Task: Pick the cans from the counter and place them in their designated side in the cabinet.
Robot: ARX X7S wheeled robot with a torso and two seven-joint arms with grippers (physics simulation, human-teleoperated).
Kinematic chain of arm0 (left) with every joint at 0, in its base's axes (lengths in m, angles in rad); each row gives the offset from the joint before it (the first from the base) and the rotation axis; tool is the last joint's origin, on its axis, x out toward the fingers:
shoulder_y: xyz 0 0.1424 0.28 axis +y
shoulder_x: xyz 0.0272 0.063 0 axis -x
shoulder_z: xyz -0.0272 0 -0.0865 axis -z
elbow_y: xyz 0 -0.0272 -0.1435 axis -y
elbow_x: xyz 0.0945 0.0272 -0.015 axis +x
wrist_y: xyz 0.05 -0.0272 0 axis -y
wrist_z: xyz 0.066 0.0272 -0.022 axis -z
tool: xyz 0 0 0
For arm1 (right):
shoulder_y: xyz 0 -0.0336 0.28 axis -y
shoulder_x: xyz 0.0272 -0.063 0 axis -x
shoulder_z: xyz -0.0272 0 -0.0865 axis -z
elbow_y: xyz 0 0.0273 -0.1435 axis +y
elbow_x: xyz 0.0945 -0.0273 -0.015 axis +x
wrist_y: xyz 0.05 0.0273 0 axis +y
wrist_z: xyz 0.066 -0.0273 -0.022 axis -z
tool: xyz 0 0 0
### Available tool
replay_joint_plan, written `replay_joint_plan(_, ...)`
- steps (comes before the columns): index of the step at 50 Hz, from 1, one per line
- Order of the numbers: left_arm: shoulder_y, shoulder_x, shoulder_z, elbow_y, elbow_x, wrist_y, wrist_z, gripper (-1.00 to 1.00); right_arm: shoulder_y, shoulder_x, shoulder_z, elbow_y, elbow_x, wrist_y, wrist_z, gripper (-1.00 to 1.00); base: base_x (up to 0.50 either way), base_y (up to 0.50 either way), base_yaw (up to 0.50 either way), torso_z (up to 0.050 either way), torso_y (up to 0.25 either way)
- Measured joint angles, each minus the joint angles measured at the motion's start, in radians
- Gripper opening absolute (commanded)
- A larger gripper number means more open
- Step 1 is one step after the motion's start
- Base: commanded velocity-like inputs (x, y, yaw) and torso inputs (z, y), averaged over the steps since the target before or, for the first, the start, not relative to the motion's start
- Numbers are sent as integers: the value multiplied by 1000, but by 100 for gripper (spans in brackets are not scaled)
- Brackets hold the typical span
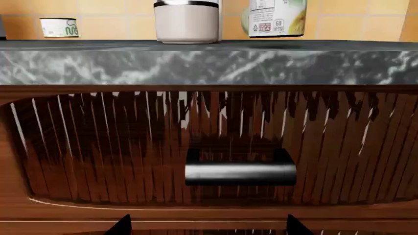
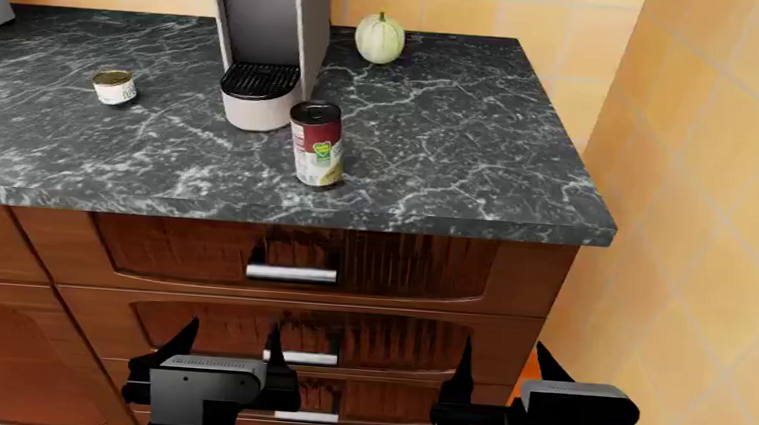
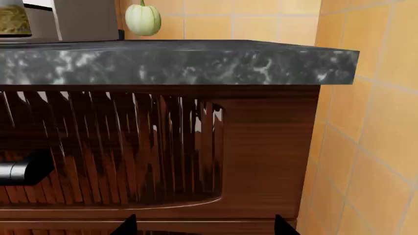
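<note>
The tall can (image 2: 316, 145), dark red on top with a white-green label, stands upright near the front edge of the counter (image 2: 490, 170). The left wrist view shows its lower label (image 1: 277, 18) above the worktop's edge (image 1: 209, 63). The short can (image 2: 115, 86) with a gold lid sits further back at the left, also seen as the short can (image 1: 58, 27). My left gripper (image 2: 229, 342) and right gripper (image 2: 504, 360) hang open and empty below the counter, facing the drawer fronts. The left gripper (image 1: 207, 226) and right gripper (image 3: 204, 226) show only their tips. The cabinet is in view.
A grey coffee machine (image 2: 269, 34) stands just behind the tall can, and a pale green squash (image 2: 380, 38) sits at the back. Drawer fronts with a metal handle (image 2: 291, 274) are under the worktop. An orange tiled wall (image 2: 701, 195) closes the right side.
</note>
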Motion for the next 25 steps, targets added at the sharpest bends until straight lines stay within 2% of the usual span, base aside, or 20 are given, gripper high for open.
replay_joint_plan(7, 1, -12, 14, 2, -14, -3, -13, 100, 0, 12, -18, -1, 10, 0, 18, 100, 0, 40, 0, 0, 0)
replay_joint_plan(25, 7, -53, 46, 11, -63, -11, -48, 100, -2, 48, -71, -15, 43, 7, 67, 100, 0, 265, 0, 0, 0)
